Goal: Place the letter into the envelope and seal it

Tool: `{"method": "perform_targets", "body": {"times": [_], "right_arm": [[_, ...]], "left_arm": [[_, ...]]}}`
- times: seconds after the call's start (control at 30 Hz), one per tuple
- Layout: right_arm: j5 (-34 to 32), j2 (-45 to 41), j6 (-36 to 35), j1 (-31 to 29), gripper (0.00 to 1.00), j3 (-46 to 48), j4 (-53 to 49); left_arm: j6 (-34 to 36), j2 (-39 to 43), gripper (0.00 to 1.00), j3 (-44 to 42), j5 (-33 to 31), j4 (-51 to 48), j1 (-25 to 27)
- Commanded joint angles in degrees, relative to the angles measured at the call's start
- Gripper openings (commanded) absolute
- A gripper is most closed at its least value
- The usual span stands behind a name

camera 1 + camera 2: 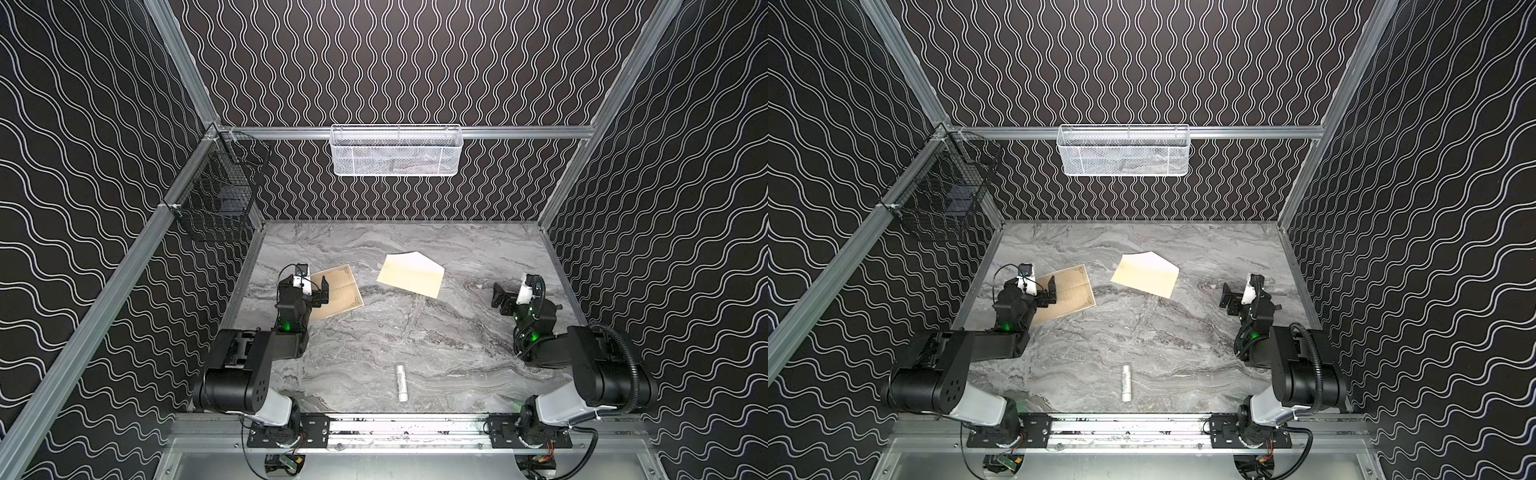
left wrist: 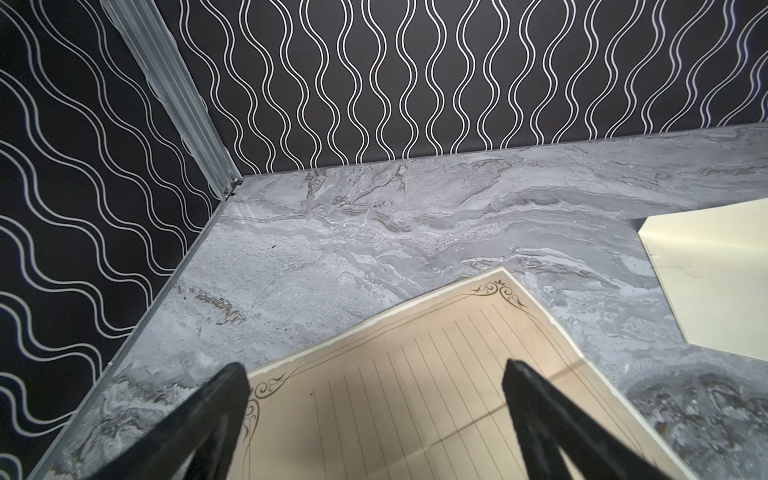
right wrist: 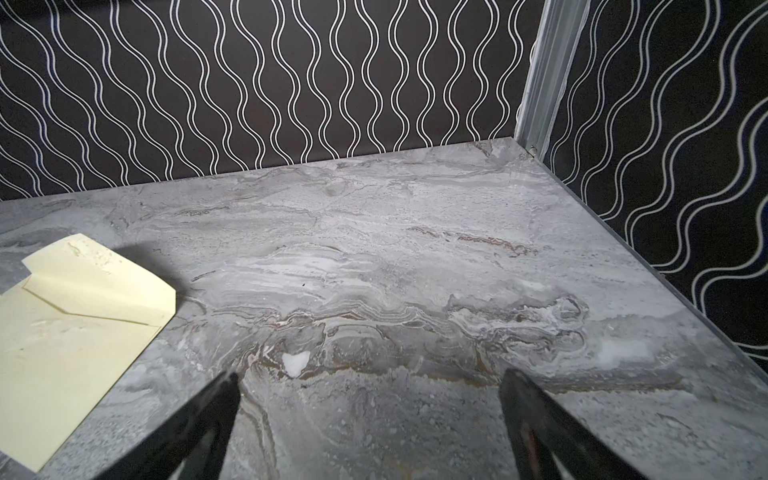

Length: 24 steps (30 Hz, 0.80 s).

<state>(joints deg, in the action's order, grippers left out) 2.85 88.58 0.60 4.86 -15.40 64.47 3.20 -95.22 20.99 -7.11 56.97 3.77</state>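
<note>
On the left wall, a black wire basket point(image 1: 216, 187) is hung. Next to it, low over the grey table point(image 1: 374, 345), the left gripper point(image 1: 322, 293) is seen in both top views. Its jaws are spread wide and nothing is held between them. In the left wrist view, the gripper point(image 2: 374, 368) is placed over the letter point(image 2: 436, 345), with one finger to each side of the lined page. It cannot be told if the paper is touched.

The letter point(image 1: 340, 291) is laid flat on the table, at the left side, turned a bit. A thin dark border and curly corners are seen on it, and a fold is seen across it. Part of it is hidden under the left arm.

Just to the right, toward the back, the envelope point(image 1: 409, 276) is laid flat. It is paler than the letter and is kept apart from it by a strip of bare table. Its pointed flap is open, on the side toward the back wall.

Above it, a white mesh basket point(image 1: 395, 151) is hung on the back wall.

Near the front edge, around the middle, a small white stick point(image 1: 402, 382) is laid on its side, well apart from both papers.

At the right, the right gripper point(image 1: 500, 299) is held over bare table, well apart from the envelope. Its jaws are also spread wide and nothing is held.
</note>
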Motion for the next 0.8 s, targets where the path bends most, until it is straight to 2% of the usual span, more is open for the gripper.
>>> {"method": "perform_targets", "body": {"times": [0.0, 0.2, 0.3, 0.33, 0.4, 0.43, 0.5, 0.57, 0.67, 0.77], "right_arm": [[-0.17, -0.29, -0.59, -0.03, 1.0, -0.16, 2.2], [-1.94, -0.82, -0.69, -0.59, 1.0, 0.28, 2.93], [-4.41, -4.93, -1.56, -1.98, 1.0, 0.1, -0.17], [-7.82, -8.1, -2.14, -3.62, 1.0, -2.04, -6.98], [-19.6, -12.89, -0.2, -8.17, 1.0, -9.84, -23.66], [-20.85, -14.65, 1.47, -9.59, 1.0, -12.87, -28.55], [-19.87, -16.21, 2.97, -12.28, 1.0, -16.2, -31.49], [-20.71, -15.95, 4.87, -15.77, 1.0, -18.83, -32.74], [-17.33, -14.05, 9.06, -20.5, 1.0, -23.81, -38.42], [-13.12, -11.85, 12.87, -25.29, 1.0, -27.13, -42.93]], "left_arm": [[0.13, 0.13, 0.99, 0.12, -0.53, 2.31, 0.18], [0.37, 1.22, 0.99, -1.7, -1.61, 4.76, 0.71], [-0.56, 5.39, 0.99, -1.63, -6.85, 1.55, 1.7], [-1.37, 7.22, 0.99, -0.27, -8.75, -2.96, 1.85], [-2.41, 9.27, 0.99, 4.21, -12.98, -12.34, 1.85], [-3.03, 10.57, 0.99, 7.79, -14.47, -19.32, 1.83], [-6.6, 11.25, 0.99, 14.97, -18.57, -30.9, 1.85], [-10.35, 10.48, 0.99, 22.35, -19.67, -41.25, 1.9], [-18.65, 5.22, 0.99, 35.02, -18.08, -59.59, 2.17], [-26.09, -3.57, 0.98, 48.34, -16.19, -78.65, 3.09]]}}
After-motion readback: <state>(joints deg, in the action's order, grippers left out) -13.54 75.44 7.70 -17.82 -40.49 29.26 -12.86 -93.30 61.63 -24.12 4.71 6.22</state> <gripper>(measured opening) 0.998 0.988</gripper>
